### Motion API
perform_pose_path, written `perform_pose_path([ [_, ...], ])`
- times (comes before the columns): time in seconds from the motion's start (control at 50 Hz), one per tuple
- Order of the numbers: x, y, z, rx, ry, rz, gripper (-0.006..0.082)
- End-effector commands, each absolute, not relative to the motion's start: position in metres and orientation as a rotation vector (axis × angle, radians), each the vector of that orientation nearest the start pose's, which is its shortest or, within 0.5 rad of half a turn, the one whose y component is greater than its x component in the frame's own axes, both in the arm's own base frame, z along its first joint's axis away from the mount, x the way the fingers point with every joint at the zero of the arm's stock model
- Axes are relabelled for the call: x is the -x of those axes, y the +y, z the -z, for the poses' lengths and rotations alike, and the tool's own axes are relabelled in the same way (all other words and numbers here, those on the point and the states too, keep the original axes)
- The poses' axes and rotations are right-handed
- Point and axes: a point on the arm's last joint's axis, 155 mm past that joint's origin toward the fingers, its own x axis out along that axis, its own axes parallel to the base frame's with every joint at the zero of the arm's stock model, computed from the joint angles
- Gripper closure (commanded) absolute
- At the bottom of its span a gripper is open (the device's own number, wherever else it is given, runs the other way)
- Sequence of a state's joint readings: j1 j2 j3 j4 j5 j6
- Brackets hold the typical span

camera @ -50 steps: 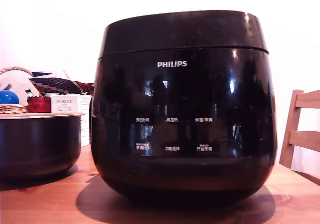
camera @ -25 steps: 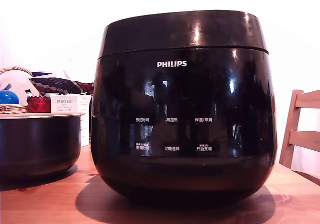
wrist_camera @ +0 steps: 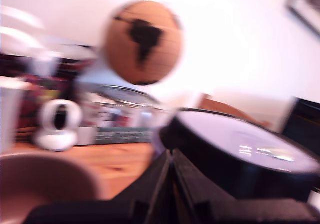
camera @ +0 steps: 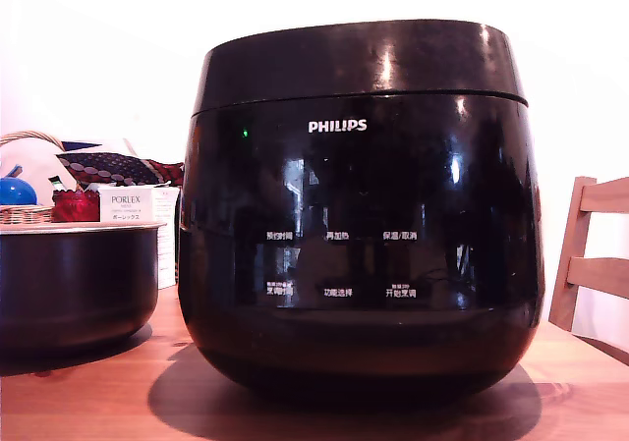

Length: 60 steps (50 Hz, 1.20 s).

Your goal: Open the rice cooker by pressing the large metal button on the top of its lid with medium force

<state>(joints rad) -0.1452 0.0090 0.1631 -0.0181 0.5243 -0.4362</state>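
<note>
Jaws seen only in the blurred wrist view, pressed together into a dark wedge with no gap and nothing held. Just beyond, the rice cooker [wrist_camera: 240, 159] with the lid [wrist_camera: 235, 136] down. From the exterior view, centred on the wooden counter [camera: 88, 397] — "PHILIPS" in white, Chinese labels below, a green dot lit. At the exterior view's left, matte black pot [camera: 74, 284] and "PORLEX" box [camera: 128, 203]. Cork globe [wrist_camera: 142, 42] in the wrist view only.
</note>
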Motion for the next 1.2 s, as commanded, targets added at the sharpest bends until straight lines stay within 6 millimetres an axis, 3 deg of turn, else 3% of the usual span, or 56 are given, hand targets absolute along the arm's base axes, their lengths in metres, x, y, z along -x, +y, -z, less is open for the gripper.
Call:
perform_pose_path([
  [0.0,-0.194,-0.131,-0.238,0.396,0.029,0.731,0.0789],
  [0.4,-0.172,-0.180,-0.240,0.388,0.117,0.964,0.0789],
  [0.72,-0.185,-0.207,-0.259,0.235,0.080,1.018,0.0789],
  [1.18,-0.197,-0.278,-0.264,0.034,0.099,1.150,0.0789],
])
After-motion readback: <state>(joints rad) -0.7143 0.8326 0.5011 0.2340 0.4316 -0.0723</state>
